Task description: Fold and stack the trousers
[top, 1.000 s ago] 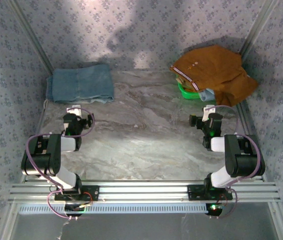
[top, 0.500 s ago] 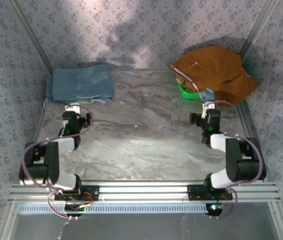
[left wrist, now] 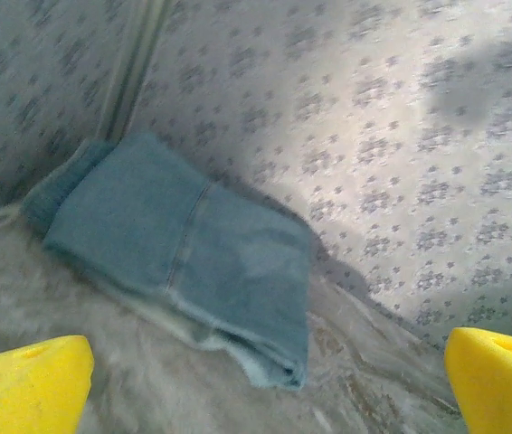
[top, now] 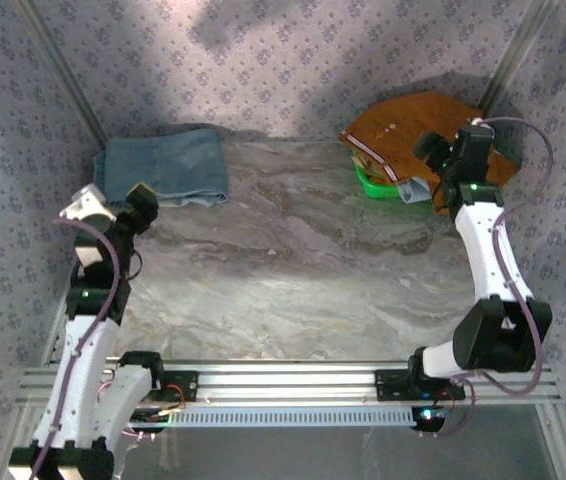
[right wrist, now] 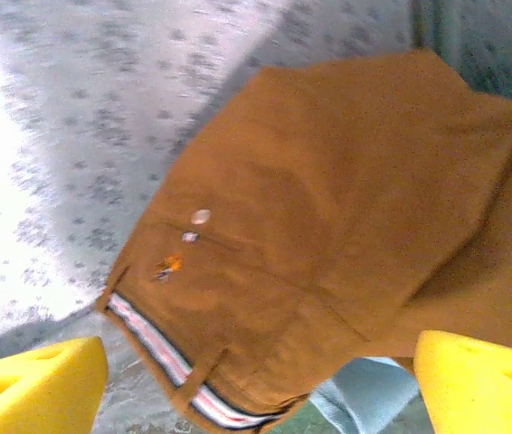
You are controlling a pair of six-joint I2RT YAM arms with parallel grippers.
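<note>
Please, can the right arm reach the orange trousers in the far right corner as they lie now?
Probably yes. The right claw hangs open over the trousers, which lie uppermost in the corner, with nothing between them. The near walls may cramp the approach.

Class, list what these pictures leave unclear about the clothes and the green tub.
Trousers: top view, right arm covers part; legs bunched, length unclear.
Green tub: top view, trousers hide most of it.
Pale blue cloth: right wrist view, mostly under trousers, cut by bottom edge.
Jeans: left wrist view, blurred.
</note>
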